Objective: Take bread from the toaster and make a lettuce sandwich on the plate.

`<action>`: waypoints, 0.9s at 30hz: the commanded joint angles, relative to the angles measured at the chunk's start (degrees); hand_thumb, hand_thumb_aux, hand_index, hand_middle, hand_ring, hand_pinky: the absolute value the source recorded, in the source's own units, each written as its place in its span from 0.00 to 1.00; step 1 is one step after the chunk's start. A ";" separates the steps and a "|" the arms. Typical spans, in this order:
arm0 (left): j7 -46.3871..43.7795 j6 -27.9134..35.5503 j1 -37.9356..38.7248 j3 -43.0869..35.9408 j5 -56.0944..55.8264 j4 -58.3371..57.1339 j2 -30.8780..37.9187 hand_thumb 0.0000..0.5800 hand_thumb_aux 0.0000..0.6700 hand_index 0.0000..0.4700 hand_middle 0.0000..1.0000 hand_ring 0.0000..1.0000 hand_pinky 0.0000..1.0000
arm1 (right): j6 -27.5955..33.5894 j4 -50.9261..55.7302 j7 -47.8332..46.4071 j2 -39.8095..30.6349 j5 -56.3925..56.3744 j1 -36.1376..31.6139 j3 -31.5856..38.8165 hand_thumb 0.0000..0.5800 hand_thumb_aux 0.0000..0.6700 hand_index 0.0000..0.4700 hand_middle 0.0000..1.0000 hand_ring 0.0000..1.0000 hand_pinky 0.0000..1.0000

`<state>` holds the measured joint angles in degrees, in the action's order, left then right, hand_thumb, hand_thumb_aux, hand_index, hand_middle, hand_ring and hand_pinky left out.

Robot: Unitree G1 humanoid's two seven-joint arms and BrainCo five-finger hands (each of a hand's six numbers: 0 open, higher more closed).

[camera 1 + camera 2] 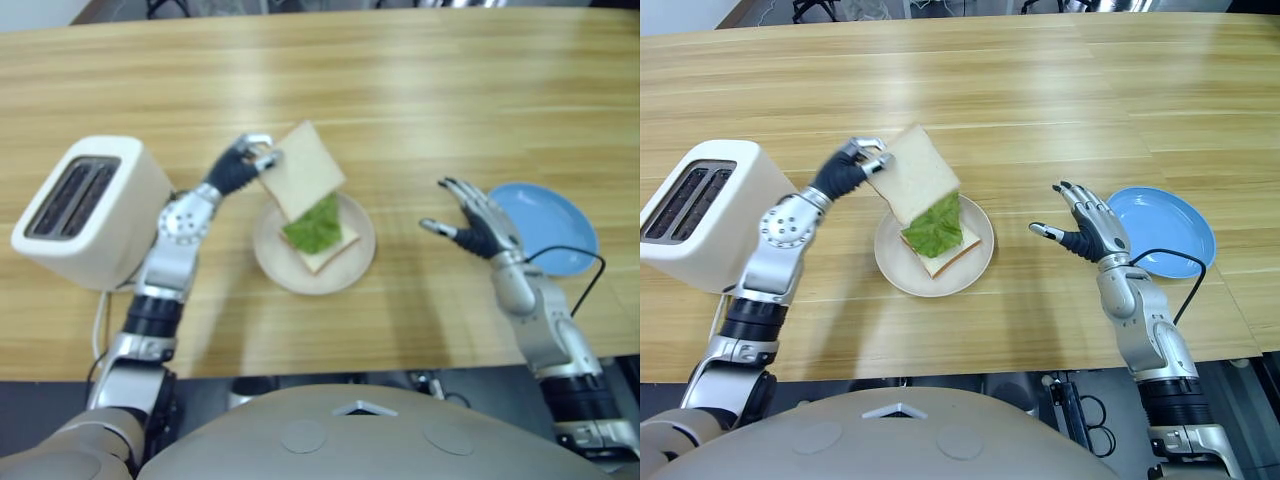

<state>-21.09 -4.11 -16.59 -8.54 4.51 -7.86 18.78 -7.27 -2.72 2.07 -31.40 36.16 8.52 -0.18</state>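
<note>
A cream toaster stands at the table's left, both slots looking empty. On the beige plate in the middle lies a bread slice with a lettuce leaf on top. My left hand is shut on the corner of a second white bread slice, held tilted just above the lettuce. My right hand hovers open over the table to the right of the plate, holding nothing.
A blue plate sits at the right, just behind my right hand, with a black cable running past it. The toaster's cord hangs off the front edge. Bare wooden table stretches across the back.
</note>
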 commanded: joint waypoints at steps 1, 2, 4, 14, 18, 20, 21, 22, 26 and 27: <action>-3.33 -2.07 -1.51 -1.43 -0.63 -7.01 -0.89 1.00 1.00 0.98 1.00 1.00 1.00 | 0.15 1.55 0.60 0.28 -0.74 -0.11 -0.22 0.00 0.00 0.00 0.00 0.00 0.00; -3.83 -2.30 -1.62 -1.49 -1.15 -8.38 -1.36 1.00 1.00 0.98 1.00 1.00 1.00 | 0.09 1.75 0.75 0.26 -0.77 -0.12 -0.17 0.00 0.00 0.00 0.00 0.00 0.00; -5.20 -3.15 -1.64 -2.18 -1.28 -11.12 -2.11 1.00 1.00 0.98 1.00 1.00 1.00 | -0.04 2.21 0.98 0.27 -0.80 -0.13 -0.01 0.00 0.00 0.00 0.00 0.00 0.00; -8.67 -3.74 -2.51 -1.72 -2.26 -17.91 -4.06 1.00 1.00 0.98 1.00 1.00 1.00 | -0.61 3.88 1.33 0.19 -0.70 -0.66 0.55 0.00 0.00 0.00 0.00 0.00 0.00; -7.98 -3.75 -1.29 -1.47 -2.28 -18.39 -4.19 1.00 1.00 0.98 1.00 1.00 1.00 | -0.69 4.08 1.32 0.30 -0.33 -1.02 1.05 0.00 0.00 0.00 0.00 0.00 0.00; -6.26 -4.41 -1.20 -1.73 -0.87 -19.52 -4.01 1.00 1.00 0.98 1.00 1.00 1.00 | -0.90 3.62 1.06 0.42 0.21 -1.10 1.89 0.00 0.00 0.00 0.00 0.00 0.00; -5.53 -4.83 -1.34 -1.82 -0.27 -20.32 -3.91 1.00 1.00 0.98 1.00 1.00 1.00 | -1.27 3.06 0.74 0.54 0.44 -1.10 2.57 0.00 0.00 0.00 0.00 0.00 0.00; -4.58 -5.32 -1.55 -1.95 0.55 -21.12 -3.70 1.00 1.00 0.98 1.00 1.00 1.00 | -1.72 2.36 0.31 0.71 0.57 -1.06 3.35 0.00 0.00 0.00 0.00 0.00 0.00; -2.64 -7.32 -2.18 -2.98 3.55 -23.45 -3.01 1.00 1.00 0.98 1.00 1.00 1.00 | -3.96 -0.75 -2.41 0.80 1.77 -1.16 8.01 0.00 0.00 0.00 0.00 0.00 0.00; -2.37 -7.75 -2.19 -3.38 4.39 -23.73 -2.87 1.00 1.00 0.98 1.00 1.00 1.00 | -4.44 -1.39 -3.07 0.80 2.31 -1.41 9.21 0.00 0.00 0.00 0.00 0.00 0.00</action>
<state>-24.08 -11.11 -18.59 -10.79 6.81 -29.98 15.07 -10.49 -2.39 0.98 -30.52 37.40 7.42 6.56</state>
